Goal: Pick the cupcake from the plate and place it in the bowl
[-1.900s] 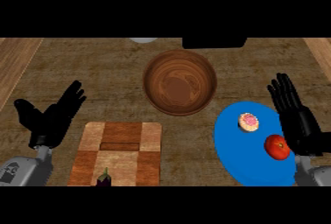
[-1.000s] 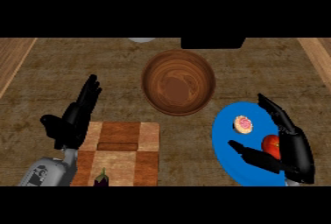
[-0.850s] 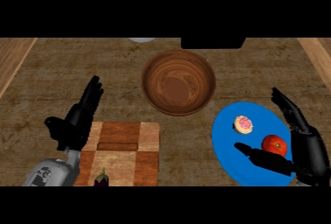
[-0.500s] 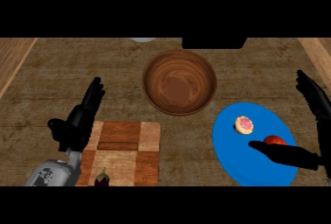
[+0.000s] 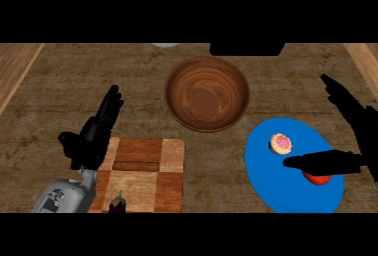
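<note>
The cupcake (image 5: 280, 143) lies on the blue plate (image 5: 277, 192), below-right of the wooden bowl (image 5: 207, 93). The right hand (image 5: 353, 130) is spread open above the plate, its thumb beside the cupcake; the left hand (image 5: 92, 137) rests open, far left of the plate.

Bowl (image 5: 206, 93) sat centre of the counter (image 5: 88, 85), toward the back. Plate (image 5: 291, 172) front-right of it, carrying the cupcake (image 5: 280, 143) on its rear-left part and a tomato (image 5: 319, 178) nearer the front-right. Cutting board (image 5: 140, 170) front-left, eggplant (image 5: 118, 203) at its near edge. Left hand (image 5: 92, 137) beside the board's left edge; right hand (image 5: 347, 150) over the plate's right side.
</note>
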Action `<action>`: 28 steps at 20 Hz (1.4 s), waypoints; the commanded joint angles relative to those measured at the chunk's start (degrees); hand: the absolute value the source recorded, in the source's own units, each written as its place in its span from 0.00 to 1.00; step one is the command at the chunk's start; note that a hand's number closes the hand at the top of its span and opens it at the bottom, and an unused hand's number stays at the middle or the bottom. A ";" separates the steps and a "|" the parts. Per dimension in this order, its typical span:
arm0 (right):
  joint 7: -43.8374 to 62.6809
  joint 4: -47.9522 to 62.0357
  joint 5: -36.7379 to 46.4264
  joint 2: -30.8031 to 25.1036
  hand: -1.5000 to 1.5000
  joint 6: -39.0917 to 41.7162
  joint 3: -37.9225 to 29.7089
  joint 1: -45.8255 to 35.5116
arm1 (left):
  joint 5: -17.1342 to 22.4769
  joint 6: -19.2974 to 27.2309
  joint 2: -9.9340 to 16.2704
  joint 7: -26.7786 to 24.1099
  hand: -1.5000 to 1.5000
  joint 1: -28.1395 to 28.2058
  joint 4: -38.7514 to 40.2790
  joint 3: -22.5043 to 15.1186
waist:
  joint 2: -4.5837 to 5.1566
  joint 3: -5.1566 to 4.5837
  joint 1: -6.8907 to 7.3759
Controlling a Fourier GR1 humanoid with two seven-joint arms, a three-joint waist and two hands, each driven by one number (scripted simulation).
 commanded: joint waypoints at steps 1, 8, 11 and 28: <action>4.31 5.41 -1.25 1.75 0.00 5.35 0.52 -3.56 | 0.25 -1.67 -0.34 -0.90 0.50 2.39 -1.46 0.30 | 0.00 0.04 0.15; -2.30 5.26 0.64 6.61 0.00 11.41 -3.24 3.87 | -3.37 -2.33 -2.54 -1.17 0.50 1.41 0.66 2.91 | -0.07 0.07 -0.58; -5.99 7.85 0.73 7.67 0.00 13.91 -5.39 4.93 | -5.06 -0.70 -4.18 3.50 0.50 1.69 -4.44 1.34 | -0.09 0.08 -0.46; -7.89 6.15 2.76 21.03 0.00 17.24 -10.83 7.75 | -7.64 -7.02 -7.73 -5.26 0.50 3.22 4.42 6.95 | -0.03 0.05 -0.52</action>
